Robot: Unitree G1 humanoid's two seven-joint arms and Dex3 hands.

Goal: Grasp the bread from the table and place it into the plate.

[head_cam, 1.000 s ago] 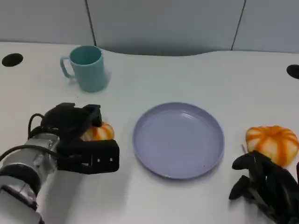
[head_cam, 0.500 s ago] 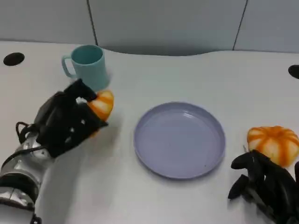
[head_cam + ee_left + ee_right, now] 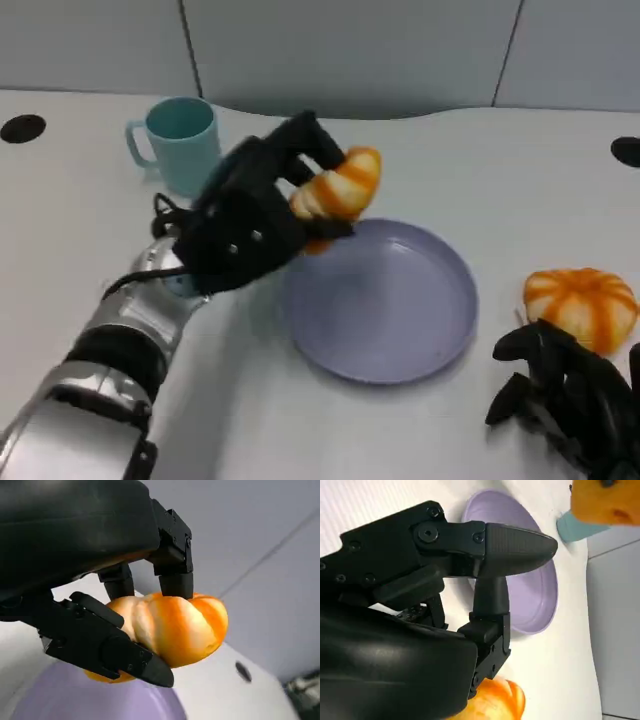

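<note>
Glossy orange-and-cream twisted bread roll [image 3: 340, 190] is up off the table, clamped in the left black many-fingered hand [image 3: 250, 225]. Left wrist view shows fingers over the top of the roll [image 3: 172, 627] and one [image 3: 107, 645] under it, so the grip looks solid. In the head view the roll sits over the far-left rim of the round lavender plastic plate [image 3: 385, 300], above it, not touching it.

Task state, my read: grasp done, carry nearly done, release not yet.

Risks:
- Roll is over the rim, not the centre. Letting go here could land it on the edge, and it tips or rolls back onto the table. Needs more travel inward first.
- Plate is light and shallow. Hand or forearm coming down on the rim could flip or shove it.
- Roll is rounded and shiny. A drop from height could bounce it out, so lower before the fingers part.

Around:
- Teal plastic mug [image 3: 180, 143] stands behind the left arm, near it but apart. A wide swing on the way out could clip it.
- Second orange striped bun [image 3: 583, 306] lies on the table on the far side of the plate, just beside the right black hand [image 3: 560, 395].
- Right hand rests low on the table with nothing in its grasp. Right wrist view shows its fingers [image 3: 512, 542] closed, with the bun [image 3: 495, 705] close under the palm. Not involved in this move.
- White tabletop [image 3: 400, 430], grey panels behind. Nothing between roll and plate centre.
</note>
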